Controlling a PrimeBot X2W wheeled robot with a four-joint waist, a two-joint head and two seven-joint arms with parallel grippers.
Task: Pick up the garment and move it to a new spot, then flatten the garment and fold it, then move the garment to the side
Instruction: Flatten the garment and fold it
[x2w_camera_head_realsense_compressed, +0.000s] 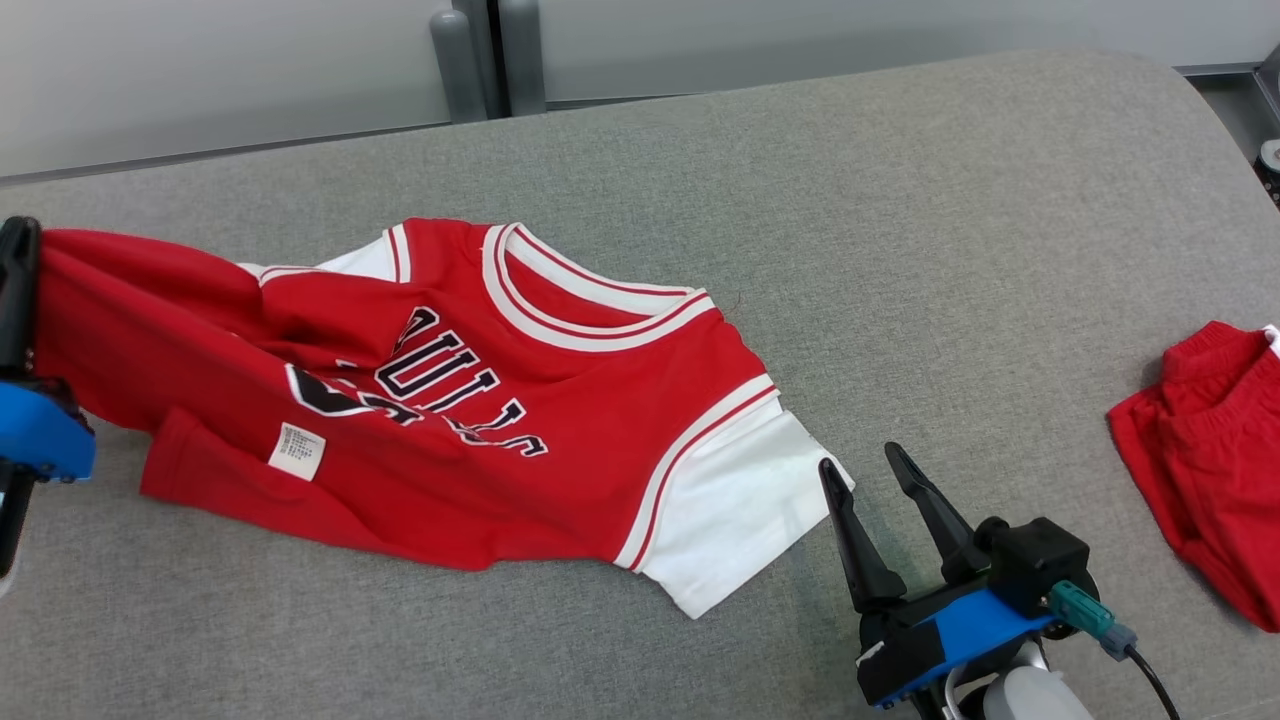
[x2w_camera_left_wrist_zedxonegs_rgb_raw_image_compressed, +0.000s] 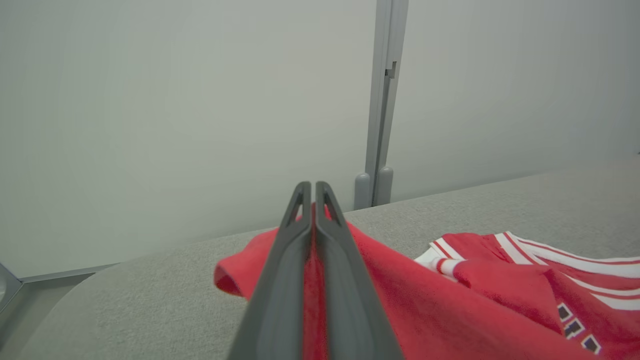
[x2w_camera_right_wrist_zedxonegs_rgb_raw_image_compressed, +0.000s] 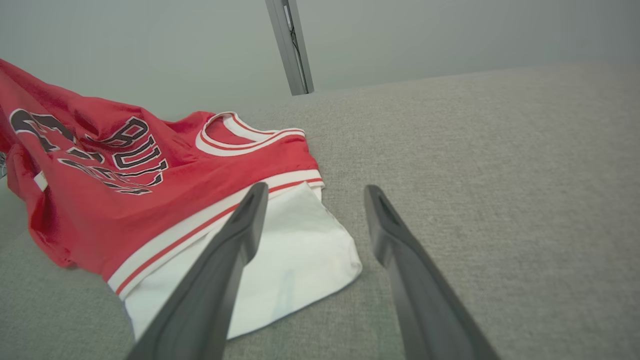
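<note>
Crumpled across the left half of a grey woven fabric worktop (x2w_camera_head_realsense_compressed: 900, 250): a red basketball jersey with striped white trim and white sleeves (x2w_camera_head_realsense_compressed: 500, 480), collar toward the far edge, one white sleeve toward the near edge. Pulled out toward the left edge at its other end, raised off the worktop there.

Wide bare room across the middle and the far right corner. At the right edge, well apart from the jersey, a rumpled pair of red shorts (x2w_camera_head_realsense_compressed: 1210, 450).

Black letters outlined in white across the chest, "BUL" readable, the rest lost in folds. Near them a small white care label (x2w_camera_head_realsense_compressed: 297, 450), print too small to read.

Clamped on the red cloth at the left edge, the left gripper (x2w_camera_left_wrist_zedxonegs_rgb_raw_image_compressed: 312, 190), dark fingers pressed together with fabric between. Spread wide and holding nothing, the right gripper (x2w_camera_head_realsense_compressed: 860, 458), one finger at the near white sleeve, contact unclear.
</note>
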